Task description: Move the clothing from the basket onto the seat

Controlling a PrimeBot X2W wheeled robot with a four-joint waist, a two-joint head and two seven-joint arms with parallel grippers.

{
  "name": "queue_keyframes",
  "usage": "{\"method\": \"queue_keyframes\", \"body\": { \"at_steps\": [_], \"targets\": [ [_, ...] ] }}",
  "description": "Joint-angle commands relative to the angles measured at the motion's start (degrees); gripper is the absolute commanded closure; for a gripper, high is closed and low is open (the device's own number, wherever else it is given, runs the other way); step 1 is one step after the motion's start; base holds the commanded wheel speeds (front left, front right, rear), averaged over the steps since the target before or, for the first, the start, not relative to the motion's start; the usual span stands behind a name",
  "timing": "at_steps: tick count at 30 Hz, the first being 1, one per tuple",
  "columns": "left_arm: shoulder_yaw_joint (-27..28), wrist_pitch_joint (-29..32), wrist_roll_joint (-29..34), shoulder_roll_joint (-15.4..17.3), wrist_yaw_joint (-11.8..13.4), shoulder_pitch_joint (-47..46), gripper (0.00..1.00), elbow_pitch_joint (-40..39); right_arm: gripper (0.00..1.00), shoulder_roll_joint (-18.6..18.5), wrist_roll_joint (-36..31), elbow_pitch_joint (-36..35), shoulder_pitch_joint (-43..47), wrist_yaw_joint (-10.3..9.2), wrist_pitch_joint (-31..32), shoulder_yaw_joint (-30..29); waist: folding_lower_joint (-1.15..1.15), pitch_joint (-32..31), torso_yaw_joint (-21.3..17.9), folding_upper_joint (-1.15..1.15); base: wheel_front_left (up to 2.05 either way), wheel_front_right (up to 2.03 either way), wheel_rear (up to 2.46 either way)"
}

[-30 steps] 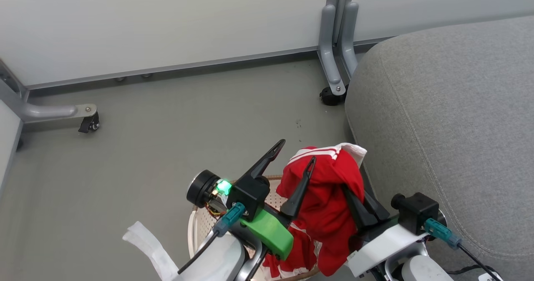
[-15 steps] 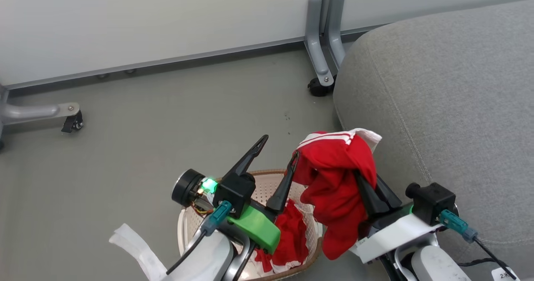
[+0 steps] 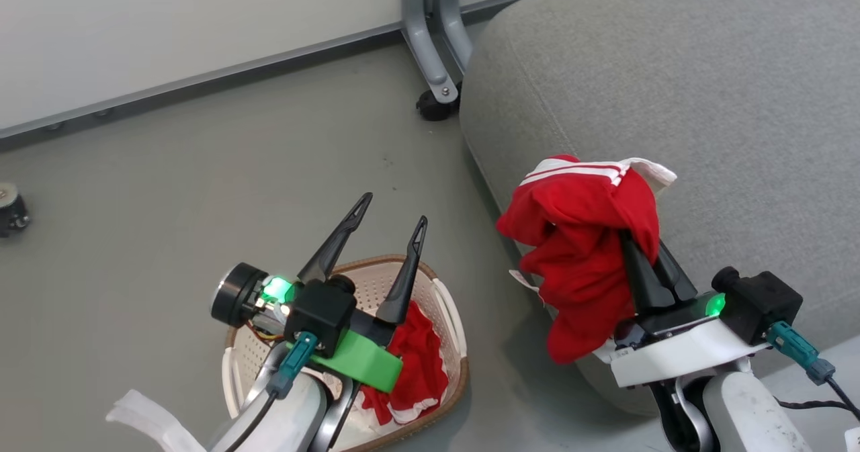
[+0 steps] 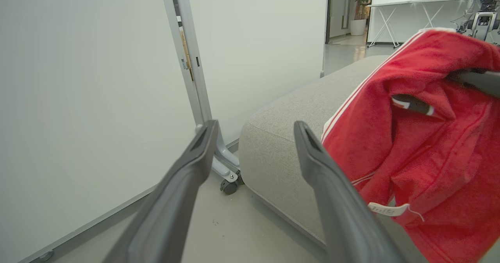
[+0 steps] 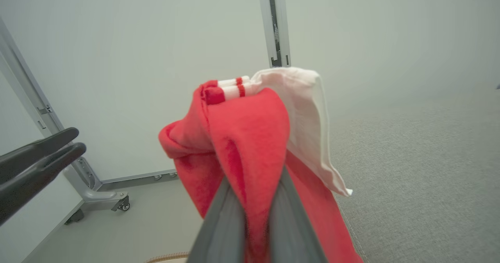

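My right gripper (image 3: 631,245) is shut on a red garment with white stripes (image 3: 584,237), one piece of the clothing, held bunched in the air over the left edge of the grey seat (image 3: 672,69). In the right wrist view this garment (image 5: 250,145) is pinched between the gripper's fingers (image 5: 222,220), with the seat (image 5: 410,157) to the right. My left gripper (image 3: 392,211) stands open and holds nothing above the basket (image 3: 458,381), where a second red garment (image 3: 420,361) lies. The left wrist view shows this open gripper (image 4: 256,125) beside the held garment (image 4: 422,149).
The basket stands on grey floor (image 3: 168,190) just left of the seat. A white partition's grey leg with a castor (image 3: 433,99) stands at the seat's far corner. Another castor (image 3: 10,211) sits at the left edge. White panels close off the back.
The head camera has swung right. My right gripper has carried the red garment rightward, off the basket and over the seat's edge. The left gripper stays open above the basket.
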Motion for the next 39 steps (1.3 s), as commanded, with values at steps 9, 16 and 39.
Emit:
{"method": "queue_keyframes", "body": {
  "at_steps": [9,16,39],
  "targets": [
    [3.8,-0.2,3.4,2.4,0.7,3.3,0.0,-3.8,1.0,1.3,-0.8,-5.5,1.2,0.0,-0.2,-3.4,0.0,6.4,-9.7,0.0,0.0,0.0,0.0],
    [3.9,-0.2,6.4,3.6,-0.8,2.4,0.0,-4.6,1.0,2.4,-0.1,-7.0,0.1,0.0,-0.2,-6.4,0.0,10.0,-11.0,0.0,0.0,0.0,0.0],
    [3.2,-0.2,11.2,4.7,-4.5,-8.5,0.0,-4.4,1.0,-16.3,-1.2,7.5,-34.4,-0.01,-0.2,-27.1,0.0,30.9,-0.9,0.0,0.0,0.0,0.0]
  ]
}}
